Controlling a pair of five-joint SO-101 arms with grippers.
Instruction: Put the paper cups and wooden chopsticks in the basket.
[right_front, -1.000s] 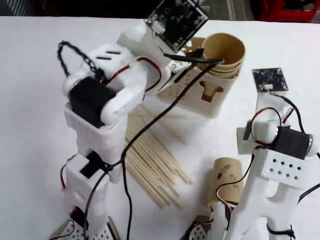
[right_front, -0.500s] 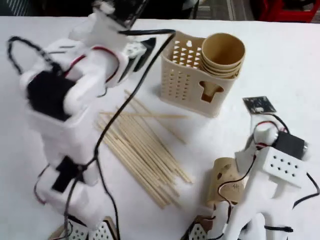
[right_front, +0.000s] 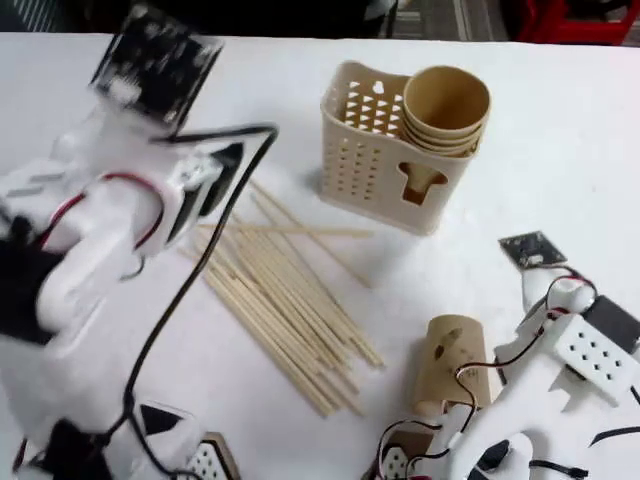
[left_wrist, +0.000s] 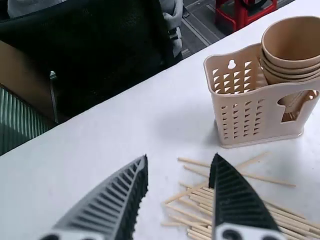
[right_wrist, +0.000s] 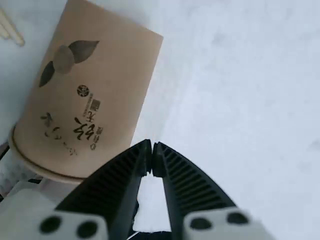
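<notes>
A beige slotted basket (right_front: 375, 150) stands at the back of the table, with stacked paper cups (right_front: 447, 105) in its right compartment. Several wooden chopsticks (right_front: 285, 290) lie in a loose pile on the table in front of it. One more paper cup (right_front: 450, 365) lies on its side near the front right. My left gripper (left_wrist: 179, 160) is open and empty above the far end of the chopsticks (left_wrist: 230, 197), with the basket (left_wrist: 245, 107) beyond it. My right gripper (right_wrist: 151, 148) is shut on nothing, just beside the lying cup (right_wrist: 85, 105), near its rim.
The left arm (right_front: 90, 250) rises over the table's left side, trailing a black cable (right_front: 190, 290). The right arm (right_front: 585, 350) sits at the front right corner. White tabletop lies open to the right of the basket.
My left arm has swung away from the basket, to the left and back over the chopsticks. The right arm has sunk lower toward the front right. The cups and chopsticks have not moved.
</notes>
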